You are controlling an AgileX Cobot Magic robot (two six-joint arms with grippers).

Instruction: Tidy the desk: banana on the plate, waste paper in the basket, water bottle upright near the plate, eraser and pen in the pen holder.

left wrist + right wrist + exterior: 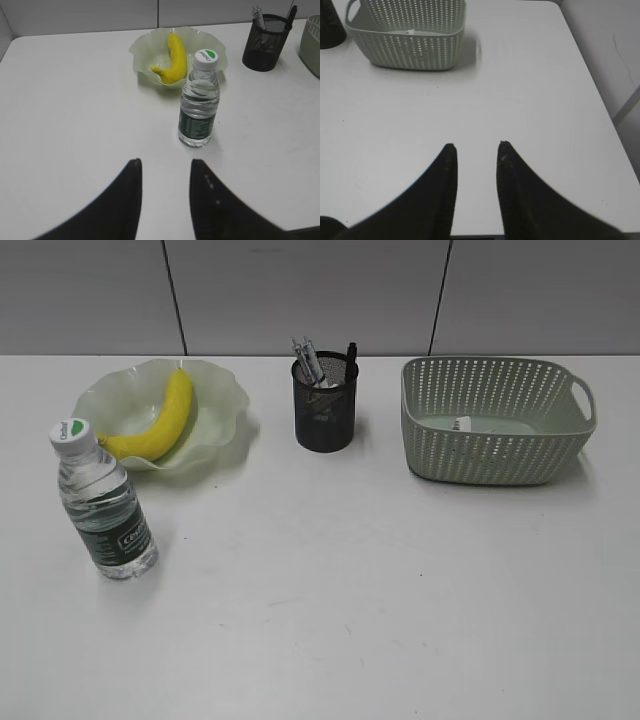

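Note:
The yellow banana [160, 420] lies in the wavy pale-green plate [225, 415]. Just in front of the plate the water bottle [103, 503] stands upright on the white desk [350, 590]. The black mesh pen holder [325, 405] holds pens [308, 360]; the eraser is hidden. A scrap of white waste paper [462, 424] lies inside the green basket [495, 420]. My left gripper [165, 162] stands open over bare desk, short of the bottle [199, 100]. Over empty tabletop my right gripper [476, 146] is open too, well away from the basket [410, 35]. Neither gripper shows in the exterior view.
A grey panelled wall [320, 290] runs behind the desk. The desk's right edge [600, 100] shows in the right wrist view, with floor beyond it.

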